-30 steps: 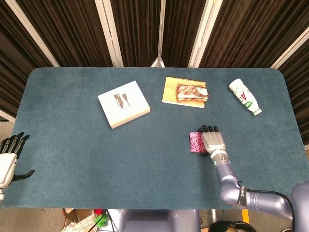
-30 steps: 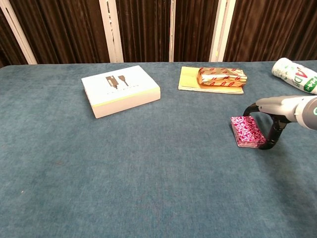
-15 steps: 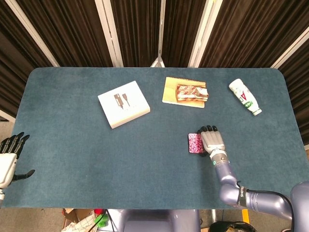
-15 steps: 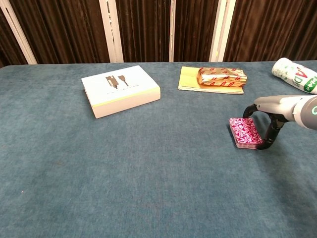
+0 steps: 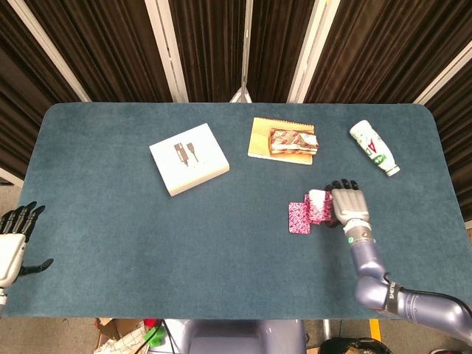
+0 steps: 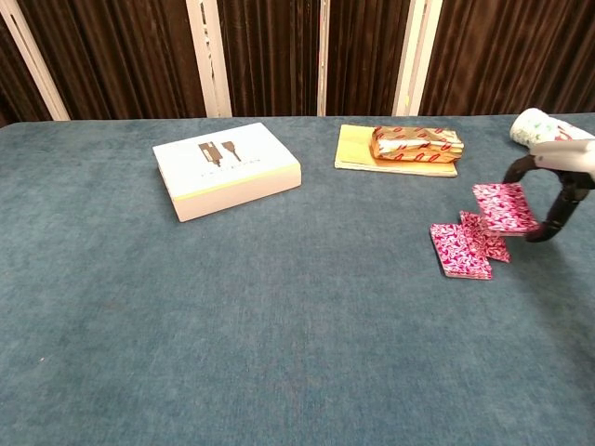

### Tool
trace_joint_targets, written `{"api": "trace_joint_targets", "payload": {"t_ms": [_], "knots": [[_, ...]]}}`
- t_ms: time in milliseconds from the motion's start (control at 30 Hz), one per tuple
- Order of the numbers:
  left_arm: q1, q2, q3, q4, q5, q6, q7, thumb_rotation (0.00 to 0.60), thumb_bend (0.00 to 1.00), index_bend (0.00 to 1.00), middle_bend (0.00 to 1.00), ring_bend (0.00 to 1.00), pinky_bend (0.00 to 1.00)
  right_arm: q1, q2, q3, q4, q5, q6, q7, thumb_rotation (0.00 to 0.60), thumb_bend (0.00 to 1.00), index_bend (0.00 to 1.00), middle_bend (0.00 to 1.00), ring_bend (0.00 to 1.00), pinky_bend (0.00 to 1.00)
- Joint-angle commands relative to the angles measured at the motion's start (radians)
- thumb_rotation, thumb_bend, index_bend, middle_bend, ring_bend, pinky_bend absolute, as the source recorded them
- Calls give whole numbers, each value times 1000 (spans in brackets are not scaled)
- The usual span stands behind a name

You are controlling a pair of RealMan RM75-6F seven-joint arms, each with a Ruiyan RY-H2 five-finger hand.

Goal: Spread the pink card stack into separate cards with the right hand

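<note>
Right hand (image 6: 556, 186) lifting the upper part of the pink card stack (image 6: 462, 249) up and to the right; its fingers (image 6: 561, 206) are clamped on a small packet of cards (image 6: 504, 206) held above the table (image 6: 279, 325). The rest of the stack lies on the cloth at the near right, with one or two cards (image 6: 490, 240) fanned off its right edge beneath the lifted packet.

To carry out this step well, the packet should probably be lowered flat just right of the fanned cards and drawn sideways under light pressure, so that cards slide off singly instead of dropping in a clump; the nap of the cloth is likely to drag on the bottom card.

Open room: bare cloth extends right of the stack toward the table's right edge, and more widely to the near side and the left. On the far side lie the wrapped bar (image 6: 415, 142) on its yellow pad (image 6: 353, 149) and, far right, the white bottle (image 6: 539, 126) just beyond the hand; a spread toward the far right risks nudging it. The white box (image 6: 227, 171) is well apart at far left. Left hand (image 5: 15, 236) hangs off the table's near left corner, fingers apart, holding nothing.
</note>
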Motion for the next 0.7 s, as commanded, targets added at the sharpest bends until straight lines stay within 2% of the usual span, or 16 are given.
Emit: {"api": "trace_joint_targets", "payload": {"t_ms": [33, 267, 700], "knots": [[-1, -1, 0, -2, -1, -1, 2, 600, 23, 0, 0, 0, 0, -12, 5, -14, 28, 12, -19, 7, 600, 240, 527, 160, 0, 0], [-3, -2, -1, -6, -6, -5, 10, 600, 23, 0, 0, 0, 0, -23, -21, -39, 95, 23, -56, 16, 600, 239, 527, 160, 0, 0], [-2, 0, -1, -7, -13, -6, 9, 600, 23, 0, 0, 0, 0, -18, -43, -10, 99, 1, -57, 48, 600, 240, 527, 160, 0, 0]]}}
